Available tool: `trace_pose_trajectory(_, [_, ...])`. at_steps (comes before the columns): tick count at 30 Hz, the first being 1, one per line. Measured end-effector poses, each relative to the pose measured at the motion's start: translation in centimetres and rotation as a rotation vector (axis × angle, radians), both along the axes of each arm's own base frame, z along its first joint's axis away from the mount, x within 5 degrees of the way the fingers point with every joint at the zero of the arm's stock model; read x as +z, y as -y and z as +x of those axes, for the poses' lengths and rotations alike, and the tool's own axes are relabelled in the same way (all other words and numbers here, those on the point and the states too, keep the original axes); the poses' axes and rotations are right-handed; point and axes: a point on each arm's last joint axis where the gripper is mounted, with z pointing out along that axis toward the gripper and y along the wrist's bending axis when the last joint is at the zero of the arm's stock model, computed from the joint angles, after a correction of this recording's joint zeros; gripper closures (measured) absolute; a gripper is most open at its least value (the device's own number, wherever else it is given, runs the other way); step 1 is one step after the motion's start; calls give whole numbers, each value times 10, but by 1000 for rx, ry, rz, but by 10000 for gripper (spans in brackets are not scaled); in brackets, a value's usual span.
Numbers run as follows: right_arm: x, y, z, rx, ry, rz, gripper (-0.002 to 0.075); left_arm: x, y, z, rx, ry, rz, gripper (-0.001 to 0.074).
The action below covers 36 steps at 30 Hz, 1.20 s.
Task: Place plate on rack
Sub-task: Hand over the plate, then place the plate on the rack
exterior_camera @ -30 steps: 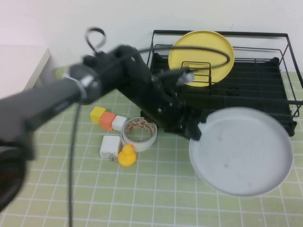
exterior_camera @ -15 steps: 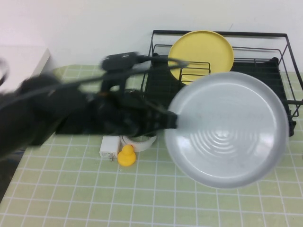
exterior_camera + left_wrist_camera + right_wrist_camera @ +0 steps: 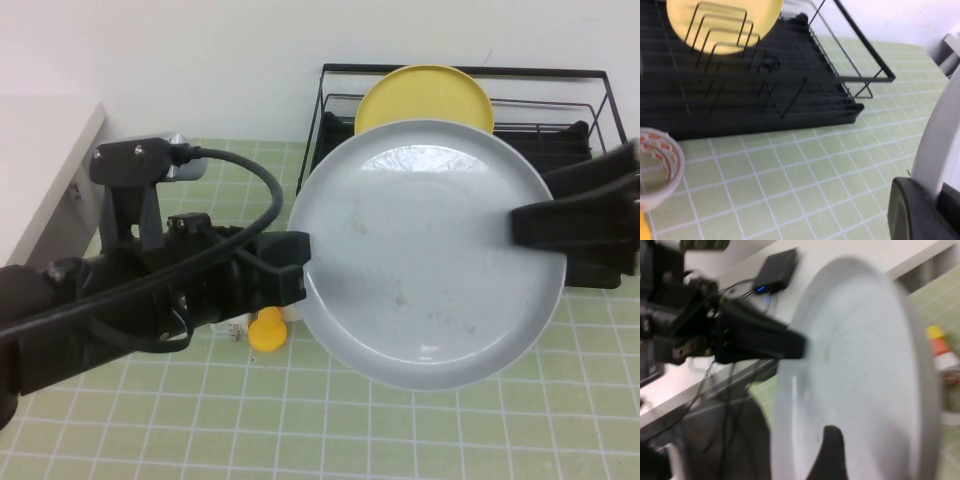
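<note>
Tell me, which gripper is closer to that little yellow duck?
Left. The left gripper, clamped on the grey plate, sits just above the duck; the right gripper is across the plate at its far edge.

High view raised at the robot's side, angled down across the bench toward the rack point(image 3: 600, 85) at its far edge, 2 wrist views close in, all 3 sharing the plate point(image 3: 430, 250).
</note>
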Motion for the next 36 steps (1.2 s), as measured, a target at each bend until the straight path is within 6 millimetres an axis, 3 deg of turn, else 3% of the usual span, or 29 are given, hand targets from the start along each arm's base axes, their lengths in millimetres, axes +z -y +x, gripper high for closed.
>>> trace_pose_trajectory(5, [-16, -28, 12, 105, -48, -16, 176, 2, 0, 1, 12, 20, -10, 733])
trace_pose_trajectory(8, [-24, -38, 13, 148, -47, -42, 288, 1, -1, 2, 28, 19, -12, 733])
trace_pose_trajectory(11, [-27, -41, 14, 176, -11, -59, 525, 1, -2, 3, 32, 25, -6, 732])
trace_pose_trajectory(16, [-27, -40, 20, 143, 42, -71, 552, 1, -1, 2, 6, 57, 22, 710])
trace_pose_trajectory(19, [-31, -41, 24, 137, 61, -69, 580, 2, 1, 0, -36, 88, 43, 625])
trace_pose_trajectory(25, [-42, -44, 39, 170, 116, -83, 577, 8, -4, -2, -22, 148, 75, 288])
trace_pose_trajectory(28, [-43, -46, 55, 177, 138, -90, 577, 19, -13, -6, 49, 200, 81, 225])
trace_pose_trajectory(31, [-39, -49, 75, 192, 190, -127, 578, 35, -29, -13, 154, 264, 78, 227])
trace_pose_trajectory(33, [-33, -50, 90, 208, 239, -163, 578, 42, -42, -22, 228, 301, 74, 269])
trace_pose_trajectory(36, [-16, -47, 116, 209, 333, -198, 578, 44, -61, -39, 314, 343, 85, 442])
